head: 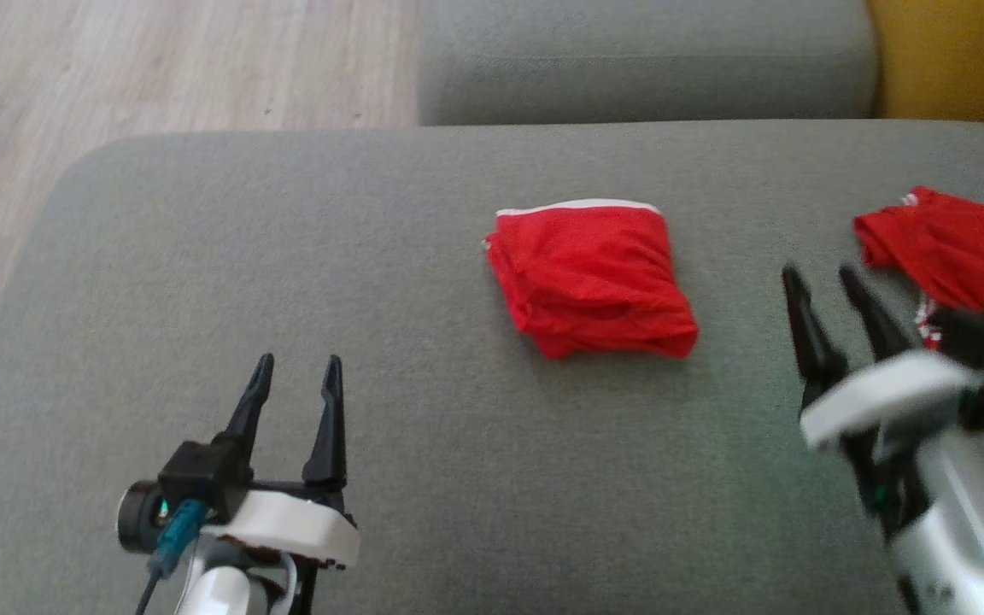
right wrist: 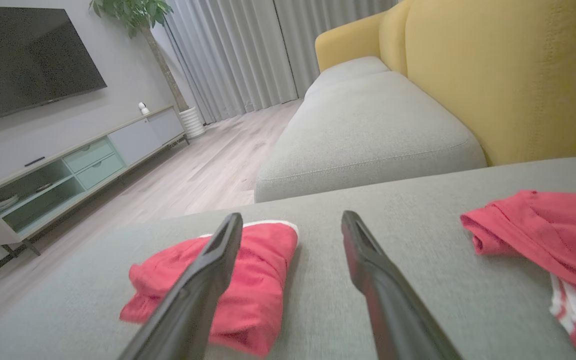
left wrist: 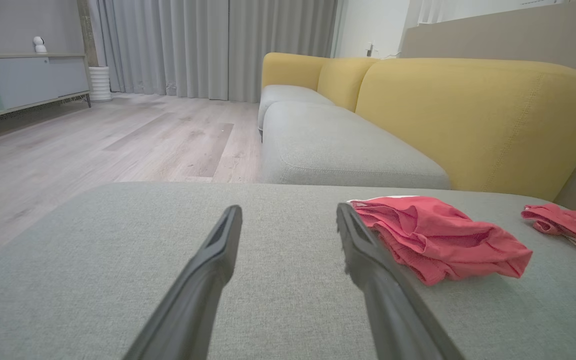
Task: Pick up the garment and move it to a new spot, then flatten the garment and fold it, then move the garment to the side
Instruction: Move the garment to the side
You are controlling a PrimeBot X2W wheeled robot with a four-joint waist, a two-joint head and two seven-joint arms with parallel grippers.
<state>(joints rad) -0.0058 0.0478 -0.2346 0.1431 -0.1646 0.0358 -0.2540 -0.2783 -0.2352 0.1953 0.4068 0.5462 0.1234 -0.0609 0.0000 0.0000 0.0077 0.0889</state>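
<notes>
A grey sofa cushion (head: 287,299) spreads under me. A second grey cushion (head: 646,60) lies beyond it, with a yellow backrest (left wrist: 478,115) to the right and pale wood floor (head: 159,60) to the left. I count two red pieces of clothing. The folded red garment (head: 590,278) is a compact bundle with a white band along its far edge, and it lies near the middle of the cushion. The second red garment (head: 953,248) lies loose and rumpled well to the right of the folded one, running off the edge of my head view. It has white stripes at its hem and a dark and white mark that is too cut off to read. I have two grippers, each with two dark fingers, both spread wide and holding nothing. My left gripper (head: 300,360) hovers over bare cushion to the near left of the folded garment, well apart from it. My right gripper (head: 818,273) is blurred. It sits to the right of the folded garment, between it and the second garment and just beside the latter. Across the room from the folded garment I see one dark television (right wrist: 28,55), one low cabinet (right wrist: 73,170) and grey curtains (left wrist: 208,45).
</notes>
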